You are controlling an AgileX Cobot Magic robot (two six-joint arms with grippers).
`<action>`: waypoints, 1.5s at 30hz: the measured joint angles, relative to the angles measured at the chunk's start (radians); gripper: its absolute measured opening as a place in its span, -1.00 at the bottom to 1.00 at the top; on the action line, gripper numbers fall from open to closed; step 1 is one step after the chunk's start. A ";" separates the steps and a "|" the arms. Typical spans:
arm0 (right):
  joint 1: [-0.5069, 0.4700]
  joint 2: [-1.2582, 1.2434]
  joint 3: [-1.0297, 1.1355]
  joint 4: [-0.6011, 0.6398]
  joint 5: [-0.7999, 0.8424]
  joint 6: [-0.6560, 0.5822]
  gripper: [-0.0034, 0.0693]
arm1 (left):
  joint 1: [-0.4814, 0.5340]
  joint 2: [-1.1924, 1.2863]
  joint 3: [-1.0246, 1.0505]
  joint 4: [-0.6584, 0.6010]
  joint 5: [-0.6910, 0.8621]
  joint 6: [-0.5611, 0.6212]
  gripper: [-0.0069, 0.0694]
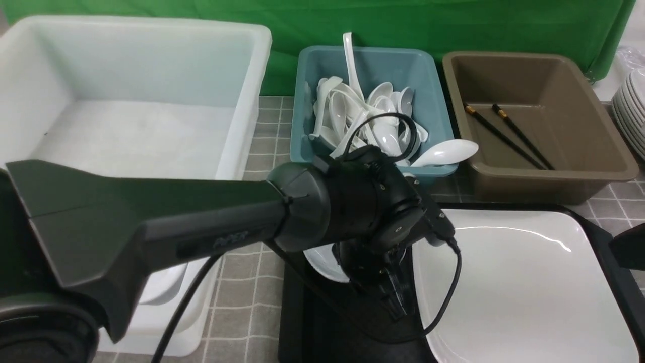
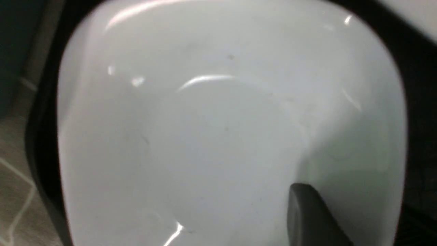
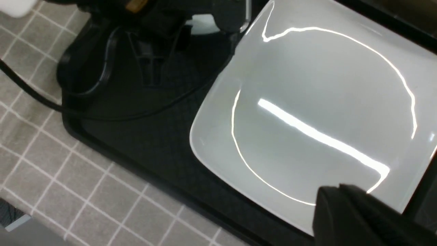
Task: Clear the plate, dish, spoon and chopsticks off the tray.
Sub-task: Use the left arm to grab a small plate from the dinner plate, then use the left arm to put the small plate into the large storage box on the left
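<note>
The black tray [image 1: 322,327] holds the large white plate [image 1: 529,287] on its right and a small white dish [image 1: 322,262] at its far left, partly hidden by my left arm. My left gripper [image 1: 390,295] points down over the dish. In the left wrist view the dish [image 2: 205,136] fills the frame and one finger [image 2: 307,212] sits inside it near its rim; the jaws look open. My right gripper [image 3: 341,193] is shut and empty over the plate's [image 3: 314,102] edge. The chopsticks [image 1: 509,133] lie in the brown tub. The spoon [image 1: 446,151] rests on the teal tub's rim.
A big white tub [image 1: 131,101] stands at the left. The teal tub [image 1: 368,65] holds several white spoons and a ladle [image 1: 350,55]. The brown tub [image 1: 564,91] is at the back right, with stacked round plates [image 1: 632,111] beyond it. A grey tiled cloth [image 1: 252,282] covers the table.
</note>
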 joint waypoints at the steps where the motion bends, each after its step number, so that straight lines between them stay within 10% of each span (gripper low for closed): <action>1: 0.000 0.000 0.000 0.002 -0.001 0.000 -0.84 | 0.000 -0.006 -0.004 0.001 0.011 -0.001 -0.54; 14: 0.000 0.000 -0.035 0.150 -0.028 -0.040 -0.83 | 0.026 -0.300 -0.041 -0.134 0.163 -0.083 -0.75; 21: 0.012 0.047 -0.164 0.291 -0.073 -0.118 -0.83 | 0.226 -0.567 -0.130 -0.184 0.178 -0.101 -0.76; 30: 0.327 0.348 -0.376 0.273 -0.096 -0.106 -0.83 | 0.621 -0.720 0.149 -0.181 0.209 -0.115 -0.76; 45: 0.529 0.733 -0.706 0.197 -0.136 -0.049 -0.83 | 0.674 -0.586 0.499 -0.263 -0.174 -0.071 -0.72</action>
